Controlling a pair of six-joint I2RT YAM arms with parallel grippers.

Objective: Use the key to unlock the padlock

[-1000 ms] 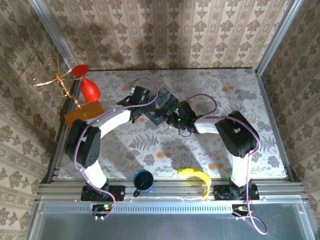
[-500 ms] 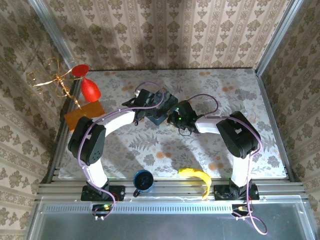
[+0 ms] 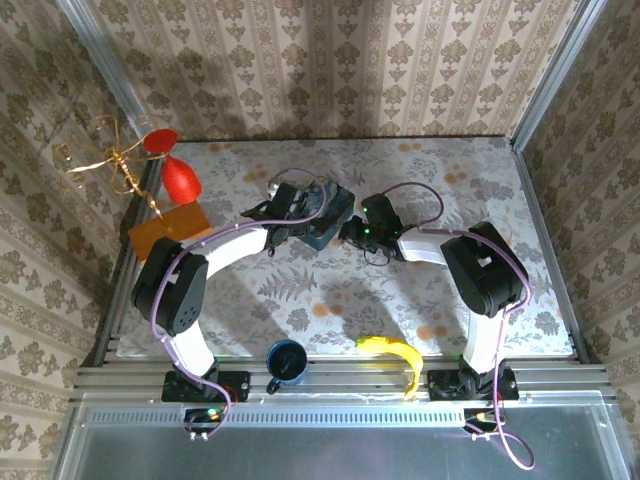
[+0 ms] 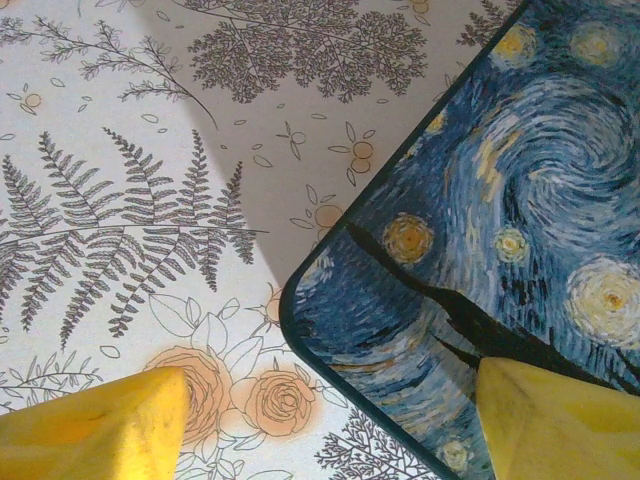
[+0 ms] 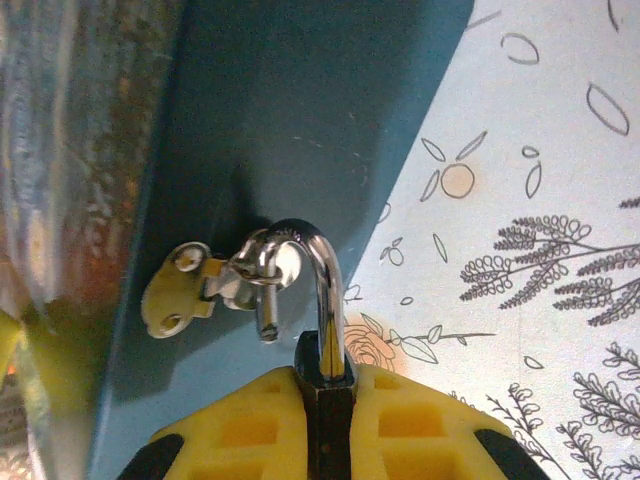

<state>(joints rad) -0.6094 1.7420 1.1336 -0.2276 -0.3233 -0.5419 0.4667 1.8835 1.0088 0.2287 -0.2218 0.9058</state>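
Starting at the left of the top view, we see the left claw (image 3: 295, 212) hanging over the near corner of the blue painted tin (image 3: 330, 208). Through its wrist camera, the yellow fingertips (image 4: 95, 425) are spread wide and grip nothing. One tip is over the flowered tablecloth (image 4: 150, 150) and the other over the tin's lid. The tin's rounded corner lies between them, a little ahead, and we cannot tell whether the tip touches the lid.

On the other side of the tin, the right claw (image 3: 348, 232) points at the tin's side wall. Its fingers are clamped on the dark body of the padlock (image 5: 328, 290), which sticks straight out ahead of the tips. The silvery shackle arches forward through a small metal hasp (image 5: 200, 285) on that wall, just ahead and left of the fingers. We cannot tell whether the shackle is latched.
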